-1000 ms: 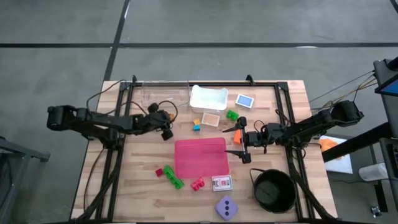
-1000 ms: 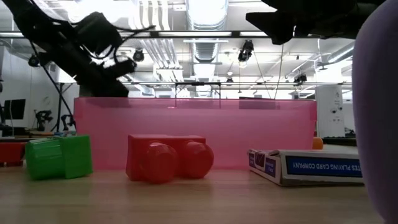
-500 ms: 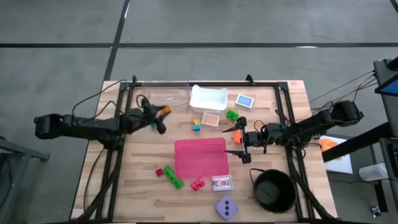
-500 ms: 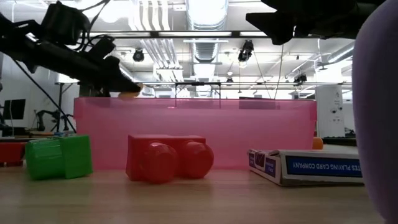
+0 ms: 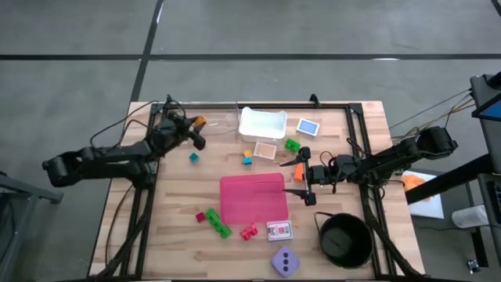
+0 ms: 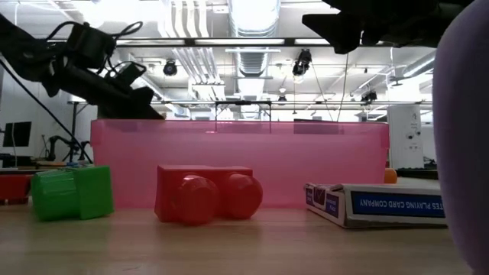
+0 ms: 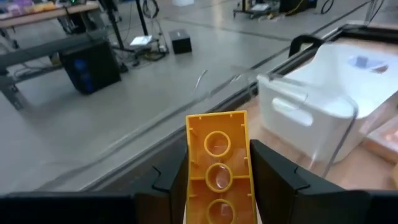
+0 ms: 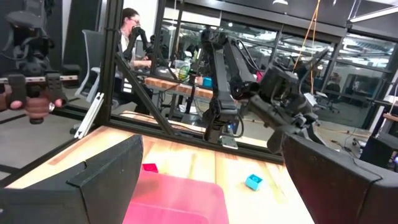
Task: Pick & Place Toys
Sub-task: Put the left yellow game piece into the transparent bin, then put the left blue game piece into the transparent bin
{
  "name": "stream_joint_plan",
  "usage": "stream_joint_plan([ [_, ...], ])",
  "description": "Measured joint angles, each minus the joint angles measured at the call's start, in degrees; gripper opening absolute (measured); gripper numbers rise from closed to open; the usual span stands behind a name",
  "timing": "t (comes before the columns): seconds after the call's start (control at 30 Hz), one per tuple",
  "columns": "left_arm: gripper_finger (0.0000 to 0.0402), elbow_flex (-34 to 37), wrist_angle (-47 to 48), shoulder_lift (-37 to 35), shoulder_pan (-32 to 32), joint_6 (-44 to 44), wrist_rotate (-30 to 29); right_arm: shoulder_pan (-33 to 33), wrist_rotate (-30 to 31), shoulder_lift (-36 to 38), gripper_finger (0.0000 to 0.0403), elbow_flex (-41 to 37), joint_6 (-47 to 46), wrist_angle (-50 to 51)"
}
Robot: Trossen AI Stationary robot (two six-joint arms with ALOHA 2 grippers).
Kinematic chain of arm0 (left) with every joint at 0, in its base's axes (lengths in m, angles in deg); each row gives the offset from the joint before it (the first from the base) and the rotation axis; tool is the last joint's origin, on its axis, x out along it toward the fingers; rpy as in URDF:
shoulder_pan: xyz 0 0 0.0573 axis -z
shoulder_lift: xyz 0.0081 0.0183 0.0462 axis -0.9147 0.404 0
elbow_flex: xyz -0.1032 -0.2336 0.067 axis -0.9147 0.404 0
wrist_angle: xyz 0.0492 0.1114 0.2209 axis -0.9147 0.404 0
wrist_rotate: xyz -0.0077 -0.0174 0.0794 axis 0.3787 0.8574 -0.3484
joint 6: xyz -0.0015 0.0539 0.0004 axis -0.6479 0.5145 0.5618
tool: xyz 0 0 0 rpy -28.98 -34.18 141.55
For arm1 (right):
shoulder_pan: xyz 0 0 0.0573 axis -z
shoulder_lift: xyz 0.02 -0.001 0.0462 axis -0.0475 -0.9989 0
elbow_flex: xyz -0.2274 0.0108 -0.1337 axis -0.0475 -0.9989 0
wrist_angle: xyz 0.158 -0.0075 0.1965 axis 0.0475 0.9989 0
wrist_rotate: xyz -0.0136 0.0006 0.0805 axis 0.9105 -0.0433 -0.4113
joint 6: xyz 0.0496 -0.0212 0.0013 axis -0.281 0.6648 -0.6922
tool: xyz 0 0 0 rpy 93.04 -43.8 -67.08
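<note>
the left gripper [image 5: 196, 128] hangs over the table's far left part, near the far edge, its jaws clamped on an orange brick [image 7: 217, 165] — the left wrist view shows the brick's underside sitting between the two dark fingers [image 7: 273, 177]. just beyond it stands a white tray [image 5: 262, 123] at the middle of the far edge. a small teal brick [image 5: 192, 157] lies alone on the table [image 5: 176, 227], toward the near side of the left gripper.

the right gripper [image 5: 301, 176] hovers at the right edge of the flat pink mat [image 5: 252, 197], jaws wide apart and holding nothing. an orange brick [image 5: 298, 168] lies just beside it.

other toys lie scattered: a green brick [image 5: 291, 145] near the tray, a red brick [image 5: 249, 231] at the mat's near edge, a green brick [image 5: 218, 223] and a small red brick [image 5: 200, 217] off the mat's near left corner. the lilac die [image 5: 284, 261] sits at the table's near edge — beside it, toward the near right corner, is the black bowl [image 5: 344, 240].
</note>
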Motion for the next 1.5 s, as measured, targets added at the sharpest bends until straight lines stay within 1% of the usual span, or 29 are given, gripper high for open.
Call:
stream_joint_plan([
  [0.23, 0.0136, -0.02, -0.1, 3.53, -0.46, 0.0, 0.3, 0.0, 0.0, -0.02, 0.038, 0.0, 0.02, 0.13],
  [0.3, 0.0142, -0.02, -0.2, 4.24, -0.45, 0.0, 0.3, 0.0, 0.0, -0.02, 0.038, 0.0, 0.02, 0.13],
  [0.6, 0.022, -0.07, -0.7, 5.12, -0.44, -0.02, 0.32, 0.0, 0.0, -0.02, 0.038, 0.0, 0.02, 0.17],
  [0.7, 0.0236, -0.07, -1.79, 5.12, -0.44, -0.05, 0.3, 0.0, 0.0, -0.02, 0.038, 0.0, 0.02, 0.19],
  [0.8, 0.0243, -0.09, -2.18, 5.11, -0.44, -0.07, 0.31, 0.0, 0.0, -0.02, 0.038, 0.0, 0.02, 0.64],
  [0.9, 0.0245, -0.09, -2.28, 5.1, -0.33, -0.09, 2.26, 0.0, 0.0, -0.02, 0.038, 0.0, 0.03, 0.74],
  [1.1, 0.0246, -0.13, -0.97, 2.87, 0.12, 0.34, 8.84, -0.01, 0.0, -0.02, 0.038, 0.0, 0.02, 0.81],
  [1.2, 0.0246, -0.91, 4.47, 0.12, 1.43, 3.09, 10.45, -0.01, 0.0, -0.02, 0.038, 0.0, 0.02, 1.09],
  [1.33, 0.0246, -5.24, 21.13, -4.05, 4.08, 5.31, 10.53, -0.01, 0.0, -0.02, 0.038, 0.0, 0.02, 1.13],
  [1.5, 0.0247, -11.21, 39.92, -7.41, 7.98, 3.05, 10.31, 0.0, 0.0, -0.02, 0.038, 0.0, 0.02, 1.17],
])
